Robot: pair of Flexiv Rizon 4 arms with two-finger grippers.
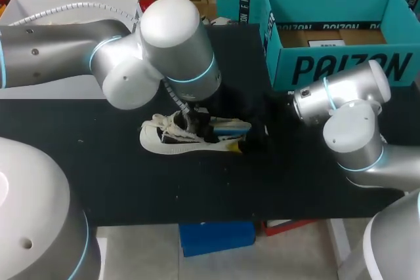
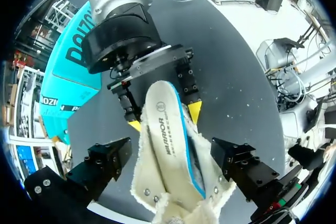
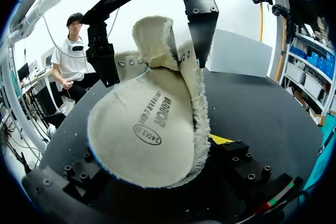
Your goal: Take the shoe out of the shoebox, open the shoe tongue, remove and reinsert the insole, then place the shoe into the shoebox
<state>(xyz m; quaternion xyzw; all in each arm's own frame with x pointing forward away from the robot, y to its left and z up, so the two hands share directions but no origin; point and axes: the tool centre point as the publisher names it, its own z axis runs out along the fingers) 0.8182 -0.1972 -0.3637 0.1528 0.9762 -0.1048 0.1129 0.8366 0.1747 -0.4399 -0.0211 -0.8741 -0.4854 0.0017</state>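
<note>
Cream fleecy shoe [image 1: 172, 137] lies on the table in front of the open teal shoebox [image 1: 341, 67], well apart. White, blue-edged insole [image 2: 165, 140] juts partway out of the shoe.

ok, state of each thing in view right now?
shoe: on the table, opening spread.
insole: partly out of the shoe, one end raised.
shoebox: open, no shoe inside.
left gripper: over the shoe, grip unclear.
right gripper: shut on the insole's raised end.
</note>
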